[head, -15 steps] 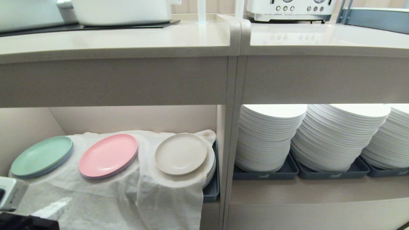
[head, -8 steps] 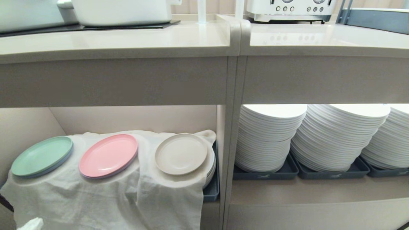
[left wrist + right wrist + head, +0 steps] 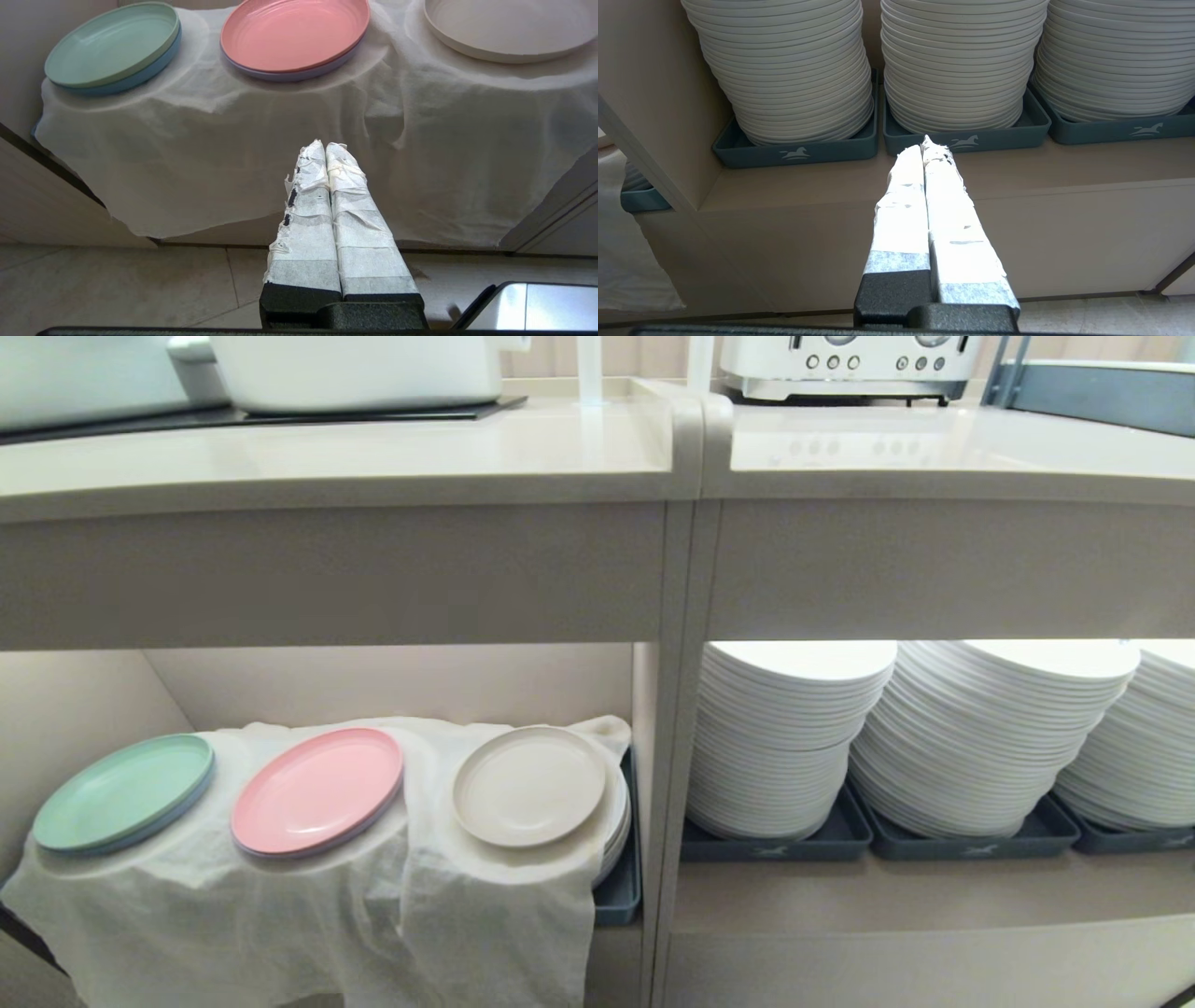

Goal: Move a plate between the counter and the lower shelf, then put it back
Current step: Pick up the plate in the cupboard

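The plate [image 3: 529, 786] lies on the white cloth [image 3: 308, 915] in the lower shelf [image 3: 392, 683], at the end nearest the upright divider [image 3: 665, 756]. Beside it on the same cloth sit a pink plate [image 3: 317, 791] and, further along, a green plate [image 3: 123, 792], each apart from its neighbour. Under the cloth, the edges of a plate stack [image 3: 618, 821] and a grey tray [image 3: 624, 887] show just beside the plate.

On the other side of the divider, three tall stacks of white plates [image 3: 789, 737] stand in dark-grey trays [image 3: 775, 845].

Above, the counter [image 3: 373, 448] carries a white pot [image 3: 359, 369] on a black panel [image 3: 280, 413]; its front strip is bare. A toaster [image 3: 845, 364] stands on the neighbouring top.

The left pincer [image 3: 325, 149] hangs low before the drooping cloth, over the tiled floor [image 3: 117, 284], fingers pressed together and empty. The right pincer [image 3: 926, 143] points at the middle tray, likewise closed with nothing held.
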{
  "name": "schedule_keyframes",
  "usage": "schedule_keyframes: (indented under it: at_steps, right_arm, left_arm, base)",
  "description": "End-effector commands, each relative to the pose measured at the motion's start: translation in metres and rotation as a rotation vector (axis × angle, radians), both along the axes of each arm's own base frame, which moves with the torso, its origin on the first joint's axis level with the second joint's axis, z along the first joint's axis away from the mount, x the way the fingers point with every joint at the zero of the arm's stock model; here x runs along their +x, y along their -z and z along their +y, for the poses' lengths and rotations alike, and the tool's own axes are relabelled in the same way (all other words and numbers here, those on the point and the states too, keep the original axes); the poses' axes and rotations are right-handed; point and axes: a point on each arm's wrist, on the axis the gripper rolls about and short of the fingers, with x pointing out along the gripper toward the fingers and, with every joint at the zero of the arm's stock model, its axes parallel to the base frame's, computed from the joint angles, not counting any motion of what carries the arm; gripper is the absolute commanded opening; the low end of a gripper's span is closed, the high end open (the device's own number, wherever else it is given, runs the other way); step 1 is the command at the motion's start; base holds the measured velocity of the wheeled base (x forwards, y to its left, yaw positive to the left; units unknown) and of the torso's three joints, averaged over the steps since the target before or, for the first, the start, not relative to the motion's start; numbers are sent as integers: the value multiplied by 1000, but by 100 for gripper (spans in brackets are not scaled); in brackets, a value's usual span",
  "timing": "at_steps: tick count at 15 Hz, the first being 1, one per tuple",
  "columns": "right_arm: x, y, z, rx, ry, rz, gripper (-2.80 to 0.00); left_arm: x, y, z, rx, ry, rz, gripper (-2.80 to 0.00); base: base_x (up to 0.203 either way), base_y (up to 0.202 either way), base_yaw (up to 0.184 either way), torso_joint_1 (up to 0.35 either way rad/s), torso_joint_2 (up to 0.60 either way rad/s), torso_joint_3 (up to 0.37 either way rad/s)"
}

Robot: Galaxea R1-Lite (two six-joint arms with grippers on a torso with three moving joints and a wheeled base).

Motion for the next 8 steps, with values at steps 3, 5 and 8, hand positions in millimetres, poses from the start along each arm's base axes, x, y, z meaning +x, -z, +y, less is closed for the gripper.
schedule_keyframes:
  at_steps: [3, 5, 8]
  right_arm:
    - [0, 0, 0, 1, 0, 0, -280]
    - [0, 0, 0, 1, 0, 0, -280]
    - [0, 0, 0, 1, 0, 0, -280]
  left_arm:
    - [-10, 2, 0, 1, 50, -101, -280]
    - [-20, 6, -1, 1, 91, -197, -280]
    - [-23, 9, -1, -2, 126, -210, -280]
  base:
    - [0, 0, 0, 0, 0, 0]
    - [0, 0, 0, 0, 0, 0]
    - [0, 0, 0, 0, 0, 0]
